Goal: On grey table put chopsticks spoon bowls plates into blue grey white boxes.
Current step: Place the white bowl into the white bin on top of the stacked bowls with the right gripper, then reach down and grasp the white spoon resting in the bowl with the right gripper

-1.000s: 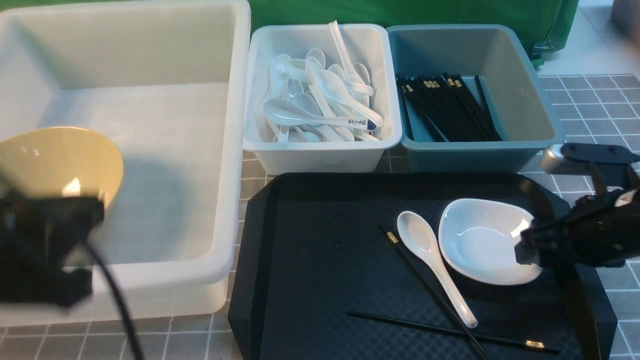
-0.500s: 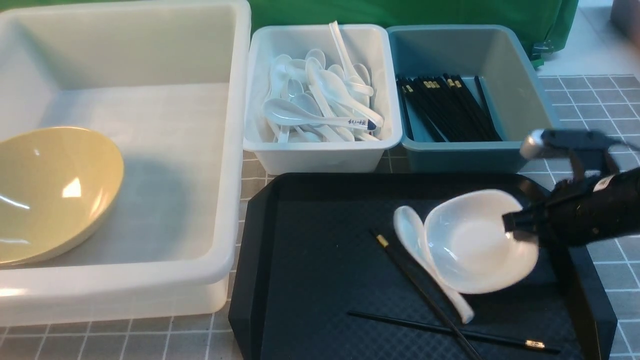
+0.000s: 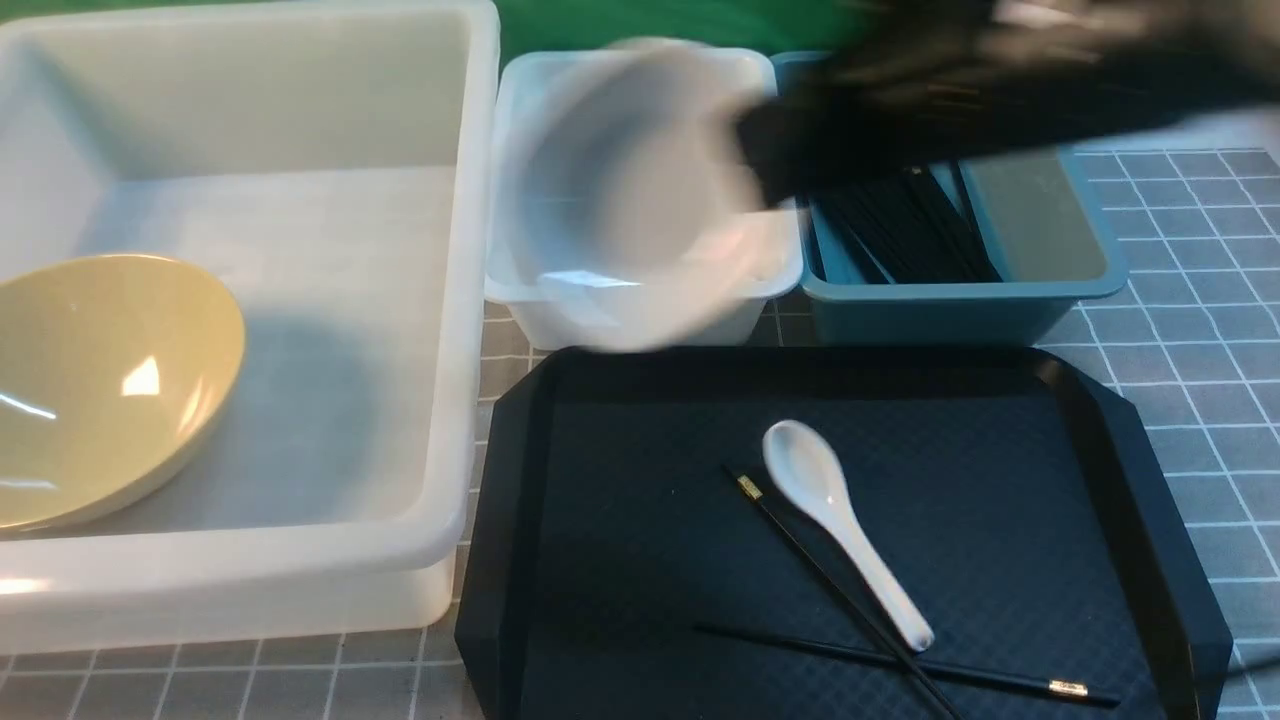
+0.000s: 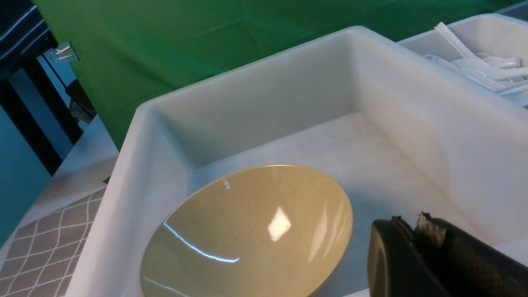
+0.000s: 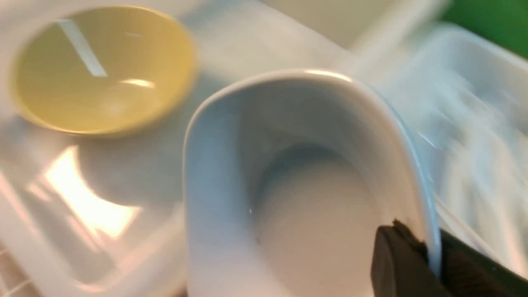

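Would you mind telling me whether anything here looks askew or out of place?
The yellow bowl leans tilted in the large box, not flat. On the tray, the two chopsticks lie crossed.

Right gripper [image 5: 431, 258], aloft right of the large white box [image 3: 470, 300], pinches a white bowl [image 5: 288, 185] by its rim; left gripper [image 4: 416, 247] closed, empty.

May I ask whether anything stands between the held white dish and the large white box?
Nothing visible does. The right gripper holds the white ceramic dish aloft before the small white spoon box; the large white plastic box is open-topped, its yellow bowl at its left end.
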`<state>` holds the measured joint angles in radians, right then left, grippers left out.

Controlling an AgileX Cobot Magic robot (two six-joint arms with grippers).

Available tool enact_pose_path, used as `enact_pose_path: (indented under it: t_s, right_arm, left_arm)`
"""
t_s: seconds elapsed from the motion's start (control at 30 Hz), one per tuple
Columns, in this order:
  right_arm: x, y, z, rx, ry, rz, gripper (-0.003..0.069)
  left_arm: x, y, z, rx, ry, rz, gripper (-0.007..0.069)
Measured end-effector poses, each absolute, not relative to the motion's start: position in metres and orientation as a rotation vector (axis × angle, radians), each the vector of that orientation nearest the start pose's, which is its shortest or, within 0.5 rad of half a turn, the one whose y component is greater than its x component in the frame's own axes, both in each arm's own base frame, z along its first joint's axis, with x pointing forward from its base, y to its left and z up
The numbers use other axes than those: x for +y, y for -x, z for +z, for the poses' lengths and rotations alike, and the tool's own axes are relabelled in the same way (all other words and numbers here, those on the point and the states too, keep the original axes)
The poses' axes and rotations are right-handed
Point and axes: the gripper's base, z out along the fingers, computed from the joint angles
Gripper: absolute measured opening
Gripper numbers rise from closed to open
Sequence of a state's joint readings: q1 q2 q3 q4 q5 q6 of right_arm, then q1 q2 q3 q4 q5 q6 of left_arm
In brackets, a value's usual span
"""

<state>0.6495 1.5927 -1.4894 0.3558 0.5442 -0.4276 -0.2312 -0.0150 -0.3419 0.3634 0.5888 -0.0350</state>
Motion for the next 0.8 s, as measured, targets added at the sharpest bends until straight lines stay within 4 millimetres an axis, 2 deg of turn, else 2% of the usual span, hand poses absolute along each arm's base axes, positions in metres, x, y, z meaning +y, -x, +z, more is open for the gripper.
enact_pose_path:
  t_s: [0.03,0.13,0.2,0.37,0.47,0.57,0.77,0.8]
  right_arm:
    - [0.266,-0.291,0.374,1.904,0.979,0.52,0.0067]
    - [0.326,-0.305,0.352,1.858,1.136,0.499,0.0067]
    - [0.353,-0.317,0.335,1.837,1.217,0.445,0.0067]
    - [0.399,-0.339,0.295,1.857,1.401,0.266,0.0067]
    - [0.409,-0.346,0.272,1.961,1.377,0.236,0.0076]
    - [0.411,-0.346,0.268,1.984,1.365,0.229,0.0113]
    - [0.403,-0.339,0.286,2.063,1.249,0.272,0.0391]
    - [0.401,-0.339,0.288,2.065,1.244,0.273,0.0406]
  left_arm:
    - [0.012,-0.026,0.275,1.664,-0.273,0.197,0.0023]
    - [0.012,-0.026,0.275,1.664,-0.273,0.198,0.0024]
    - [0.012,-0.026,0.275,1.664,-0.273,0.198,0.0024]
    - [0.013,-0.026,0.274,1.671,-0.272,0.199,0.0024]
    - [0.013,-0.026,0.274,1.671,-0.272,0.199,0.0024]
    - [0.013,-0.026,0.274,1.671,-0.273,0.2,0.0024]
    - [0.013,-0.026,0.274,1.672,-0.273,0.201,0.0024]
    - [0.013,-0.026,0.274,1.672,-0.273,0.201,0.0024]
